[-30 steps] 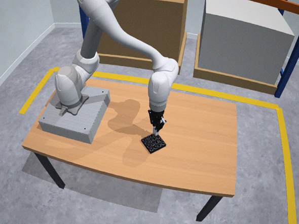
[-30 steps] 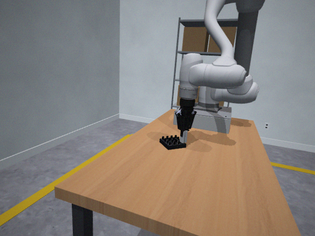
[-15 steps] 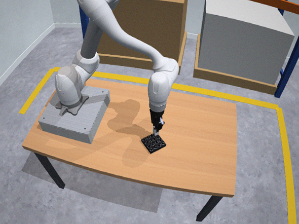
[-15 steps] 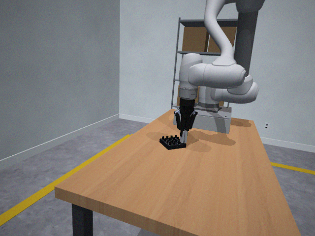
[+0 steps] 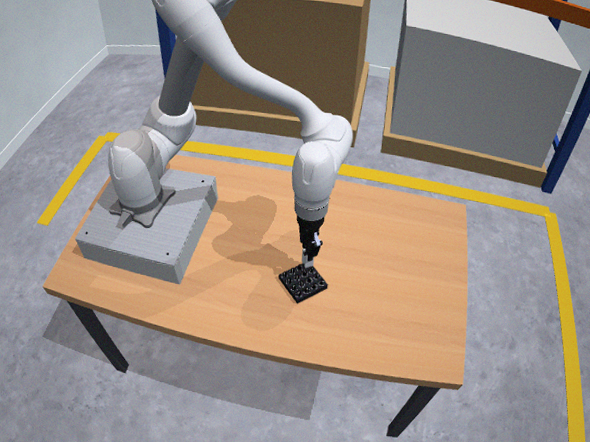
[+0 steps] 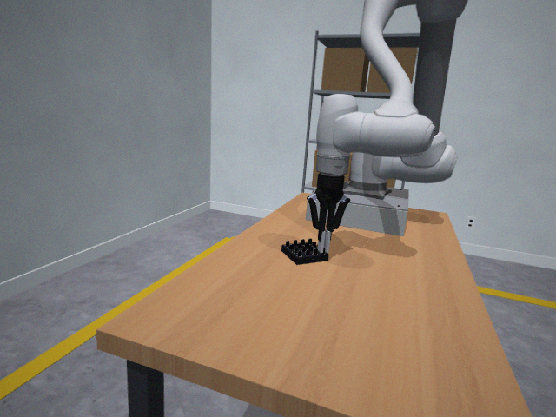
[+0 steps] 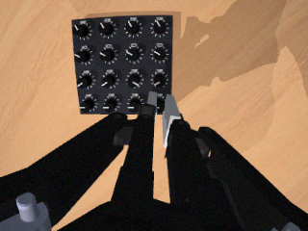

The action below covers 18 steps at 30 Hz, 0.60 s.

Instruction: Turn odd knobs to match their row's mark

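Note:
The black knob box (image 5: 312, 294) (image 6: 313, 260) (image 7: 96, 43) stands flat on the table. The printed names lie toward the top of the wrist view, so row A is the lowest row there. My gripper (image 5: 307, 265) (image 6: 323, 251) (image 7: 159, 105) points down, shut on the lower right corner knob, A1. The fingers hide most of A1 and its line. The lines of A2 (image 7: 135, 103), A3 and A4 point left. In row B, B2 (image 7: 134, 80) points lower right, while the other three point lower left. Row C points left and slightly up; row D points upper left. The socket is not visible.
The wooden table (image 5: 394, 297) (image 6: 359, 323) carries the arm's grey base block (image 5: 127, 265) (image 6: 354, 221) to the left of the box in the top view. Neighbouring knobs stand close to the fingers. Large boxes on pallets and a rack stand behind the table.

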{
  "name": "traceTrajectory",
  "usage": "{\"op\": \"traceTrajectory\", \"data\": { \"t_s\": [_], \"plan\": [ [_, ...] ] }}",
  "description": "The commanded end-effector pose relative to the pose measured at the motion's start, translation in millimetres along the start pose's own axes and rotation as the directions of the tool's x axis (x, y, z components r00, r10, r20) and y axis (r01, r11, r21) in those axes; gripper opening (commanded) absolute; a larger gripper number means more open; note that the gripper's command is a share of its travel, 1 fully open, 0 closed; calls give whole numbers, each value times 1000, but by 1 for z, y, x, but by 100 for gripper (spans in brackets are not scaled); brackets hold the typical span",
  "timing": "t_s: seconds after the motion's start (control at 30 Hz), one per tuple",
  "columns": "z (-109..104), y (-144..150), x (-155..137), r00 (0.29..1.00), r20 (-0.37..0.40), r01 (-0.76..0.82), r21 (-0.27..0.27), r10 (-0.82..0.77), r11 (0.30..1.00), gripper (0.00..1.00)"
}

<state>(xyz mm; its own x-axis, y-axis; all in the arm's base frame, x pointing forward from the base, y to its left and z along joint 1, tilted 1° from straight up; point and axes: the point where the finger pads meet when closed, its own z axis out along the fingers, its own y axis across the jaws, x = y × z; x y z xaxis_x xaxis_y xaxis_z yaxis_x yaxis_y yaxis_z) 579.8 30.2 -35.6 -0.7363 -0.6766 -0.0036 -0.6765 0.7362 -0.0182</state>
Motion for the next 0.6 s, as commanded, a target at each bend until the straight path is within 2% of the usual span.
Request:
{"op": "traceTrajectory", "data": {
  "t_s": [0.0,0.1,0.13,0.57],
  "plan": [
    [0,0,0,1000,0,0,0,0,1000,5],
    [0,0,0,1000,0,0,0,0,1000,5],
    [0,0,0,1000,0,0,0,0,1000,12],
    [0,0,0,1000,0,0,0,0,1000,12]
  ]
}}
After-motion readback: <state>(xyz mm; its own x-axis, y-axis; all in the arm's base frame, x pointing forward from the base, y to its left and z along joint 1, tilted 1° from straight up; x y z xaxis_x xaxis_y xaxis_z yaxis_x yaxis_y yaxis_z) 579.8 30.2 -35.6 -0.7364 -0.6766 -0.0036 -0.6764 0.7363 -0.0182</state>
